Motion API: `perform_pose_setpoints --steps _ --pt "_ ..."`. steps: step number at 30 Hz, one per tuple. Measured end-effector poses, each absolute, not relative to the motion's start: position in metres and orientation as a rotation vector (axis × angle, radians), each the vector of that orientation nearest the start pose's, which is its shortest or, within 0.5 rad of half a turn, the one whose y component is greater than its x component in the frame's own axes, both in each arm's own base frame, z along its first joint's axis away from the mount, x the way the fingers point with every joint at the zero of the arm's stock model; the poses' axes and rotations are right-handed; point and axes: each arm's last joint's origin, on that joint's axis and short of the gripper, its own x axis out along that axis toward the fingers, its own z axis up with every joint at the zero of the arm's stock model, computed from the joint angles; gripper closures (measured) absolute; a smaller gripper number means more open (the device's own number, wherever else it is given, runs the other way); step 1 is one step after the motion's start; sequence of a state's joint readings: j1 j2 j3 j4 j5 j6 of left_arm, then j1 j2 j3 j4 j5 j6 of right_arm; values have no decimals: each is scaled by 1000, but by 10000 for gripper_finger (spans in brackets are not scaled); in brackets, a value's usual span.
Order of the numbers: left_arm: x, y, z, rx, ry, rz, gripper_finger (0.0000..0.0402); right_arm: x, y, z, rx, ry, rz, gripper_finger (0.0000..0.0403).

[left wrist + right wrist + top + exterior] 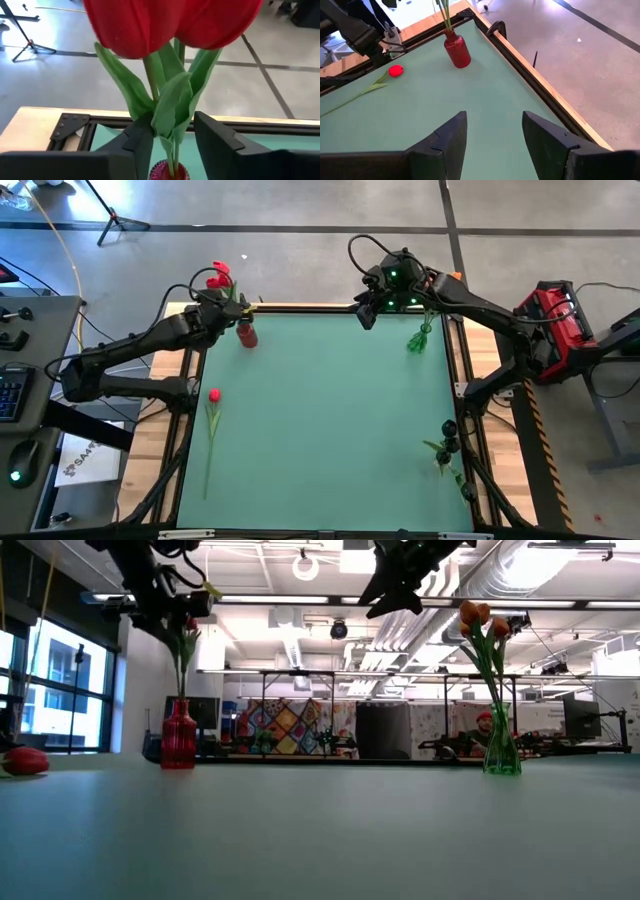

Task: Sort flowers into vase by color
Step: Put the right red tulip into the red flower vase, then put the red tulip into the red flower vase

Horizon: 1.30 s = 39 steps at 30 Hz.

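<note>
Two red tulips [165, 20] stand with their stems in the red vase [246, 335] at the table's far left. My left gripper [172, 142] is open just above the vase mouth [170, 172], a finger on either side of the tulips' leaves. A third red tulip [214, 395] lies flat near the left edge, stem pointing to the near edge. Orange tulips [480, 615] stand in the green vase [420, 338] at far right. My right gripper [495, 135] hangs open above the far edge, left of the green vase. My left gripper stands tilted around the leaves [172, 110] of the red tulips, just above the vase mouth. One leaf lies against the inner side of a finger [145, 135]; I cannot tell whether the other finger touches. The stems stand upright in the vase.
Dark flowers with green leaves [447, 442] lie near the table's right edge, toward the near side. The green mat [330, 430] is bare across its middle. A raised wooden frame [530, 70] runs round the table.
</note>
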<state>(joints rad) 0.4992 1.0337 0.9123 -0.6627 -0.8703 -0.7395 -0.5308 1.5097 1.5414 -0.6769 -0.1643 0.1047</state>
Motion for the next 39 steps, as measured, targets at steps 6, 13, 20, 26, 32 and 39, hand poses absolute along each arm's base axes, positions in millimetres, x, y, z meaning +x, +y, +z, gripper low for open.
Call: perform_pose_setpoints --steps 6,13,20,26,32,39 --pt "155 108 306 -438 324 1440 244 282 -160 377 321 592 -386 224" --pt "139 98 322 -465 385 1364 236 281 -159 376 327 598 -383 224" --pt "132 95 328 -455 420 1362 236 282 -160 377 322 590 -381 224" --pt "135 94 329 -470 416 1315 236 282 -160 377 325 589 -378 224" --pt "135 93 331 -423 446 1289 249 282 -159 377 341 586 -375 224" --pt "132 91 340 -407 469 1246 252 281 -159 375 362 602 -369 224"
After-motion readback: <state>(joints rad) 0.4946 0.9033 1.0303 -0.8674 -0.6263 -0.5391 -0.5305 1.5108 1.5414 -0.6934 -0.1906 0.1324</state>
